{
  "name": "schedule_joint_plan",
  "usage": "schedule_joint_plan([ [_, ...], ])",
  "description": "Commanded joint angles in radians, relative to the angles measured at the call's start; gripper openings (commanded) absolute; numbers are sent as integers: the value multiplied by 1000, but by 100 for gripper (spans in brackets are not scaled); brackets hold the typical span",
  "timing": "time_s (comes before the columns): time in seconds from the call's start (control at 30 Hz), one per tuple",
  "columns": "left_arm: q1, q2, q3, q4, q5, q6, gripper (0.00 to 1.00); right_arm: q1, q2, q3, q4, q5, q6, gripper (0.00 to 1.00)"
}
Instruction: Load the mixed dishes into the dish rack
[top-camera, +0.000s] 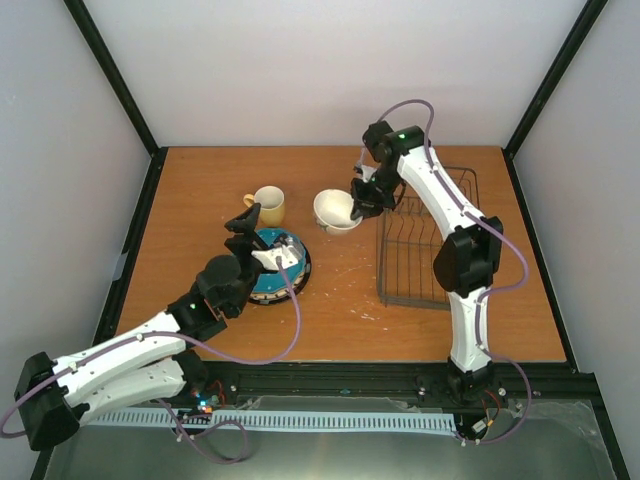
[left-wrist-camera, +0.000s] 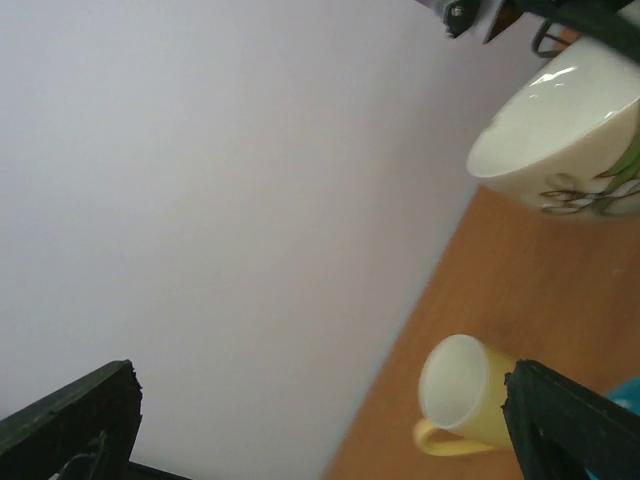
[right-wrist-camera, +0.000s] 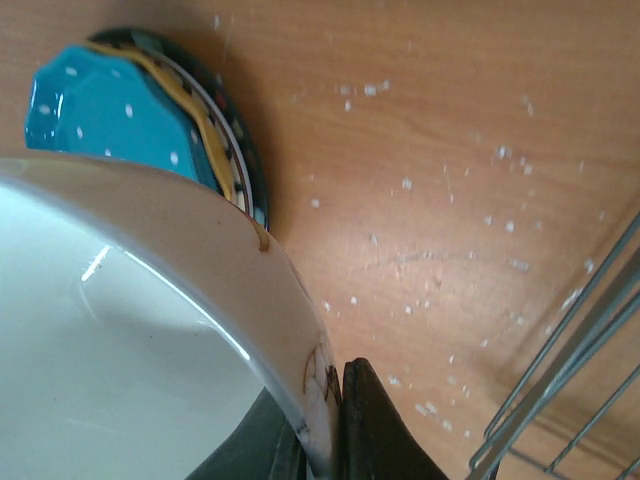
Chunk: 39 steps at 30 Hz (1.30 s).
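While clamped at its rim in closed right gripper (top-camera: 357, 202), small cream-white bowl (top-camera: 335, 208) tilted at upper centre, just left of dark grey wire dish rack (top-camera: 415, 255). Left gripper (top-camera: 245, 226) wide open, holding nothing, over teal white-dotted round plate (right-wrist-camera: 110, 110) topping stack at centre-left; yellow handled mug (top-camera: 268, 205) just above in frame.

From above and behind the arm bases, looking steeply down, far enough back to take in the whole table (top-camera: 340, 310). From the left wrist, high over the tabletop and tilted up toward a pale wall (left-wrist-camera: 200, 200); bowl (left-wrist-camera: 560, 130) at upper right and mug (left-wrist-camera: 465, 395) at lower right, both also mid-frame in the overhead view. From the right wrist, hard against the bowl's rim, facing down at the wood; teal plate (right-wrist-camera: 100, 110) at upper left and rack wires (right-wrist-camera: 570, 350) at lower right, likewise shared with the overhead view.
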Motion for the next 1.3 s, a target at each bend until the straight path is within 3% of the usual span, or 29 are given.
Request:
schedule_joint_plan([
  [0.0,-79,-35,-49,348,-145,388,100,10,-99,-73,-31,-104,40,3],
  [0.07,-98,-44,-74,429,-143,488,100,13,-105,-72,-31,-116,54,3],
  [0.3,-163,-44,-137,408,-71,624,100,30,-110,-44,-32,-166,109,3],
  [0.6,-284,63,-146,384,-81,626,100,62,-114,-31,-32,-168,134,3],
  [1.27,-323,224,-142,491,-87,665,100,164,-191,-76,-32,-186,169,3],
])
